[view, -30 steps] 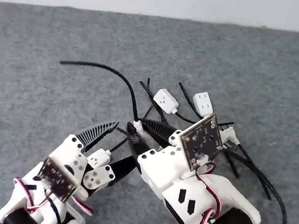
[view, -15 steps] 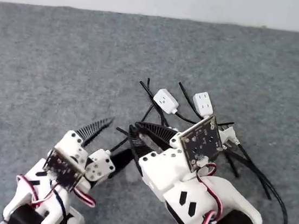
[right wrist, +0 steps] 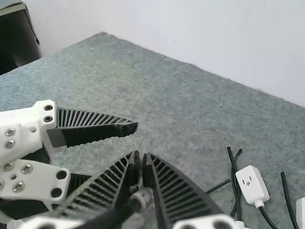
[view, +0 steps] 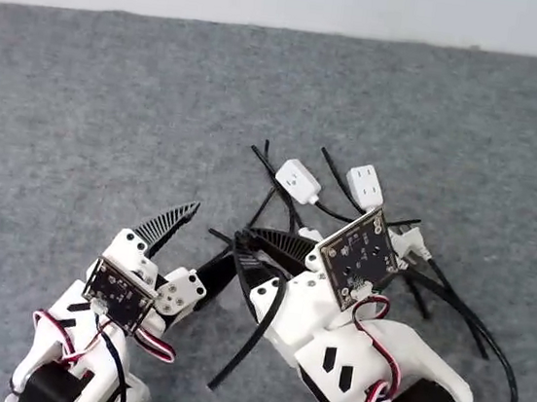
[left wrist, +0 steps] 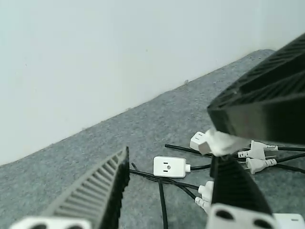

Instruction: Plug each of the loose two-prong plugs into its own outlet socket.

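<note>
Grey carpet (view: 86,90): right end effector (view: 241,241) pinches plug (right wrist: 138,198).

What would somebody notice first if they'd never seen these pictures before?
Probably the two black claws nearly touching, low in the middle of the high view: the right gripper is shut on a black cable, and the left gripper is open beside it. Just beyond them, on the grey mat, lie a white outlet socket and a second socket.
</note>
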{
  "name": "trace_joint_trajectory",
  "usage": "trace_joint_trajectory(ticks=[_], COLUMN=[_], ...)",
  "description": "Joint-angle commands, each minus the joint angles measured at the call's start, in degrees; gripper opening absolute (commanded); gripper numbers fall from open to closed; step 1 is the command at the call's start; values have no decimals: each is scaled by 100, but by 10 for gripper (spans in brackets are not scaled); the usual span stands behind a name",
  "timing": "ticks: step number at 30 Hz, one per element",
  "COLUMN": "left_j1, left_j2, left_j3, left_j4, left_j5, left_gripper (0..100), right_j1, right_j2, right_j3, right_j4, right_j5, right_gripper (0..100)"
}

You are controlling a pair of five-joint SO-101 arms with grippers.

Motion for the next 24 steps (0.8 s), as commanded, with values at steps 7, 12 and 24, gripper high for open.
trace_joint_trajectory(ticks=[7,12,24], left_j1=[-167,-1081,-1284], left_j2=[-105,-105,-105], left_j3=[303,567,857], left_j4=[-202,-809,-1169], left_j5=[18,62,44], left_gripper=[269,269,269], right_j1=[549,760,1516], right_j2=[22,31,22], right_j3=[-334,-299,-237], right_j4=[-48,119,163], right_j5=[220,440,475], right_gripper=[7,7,7])
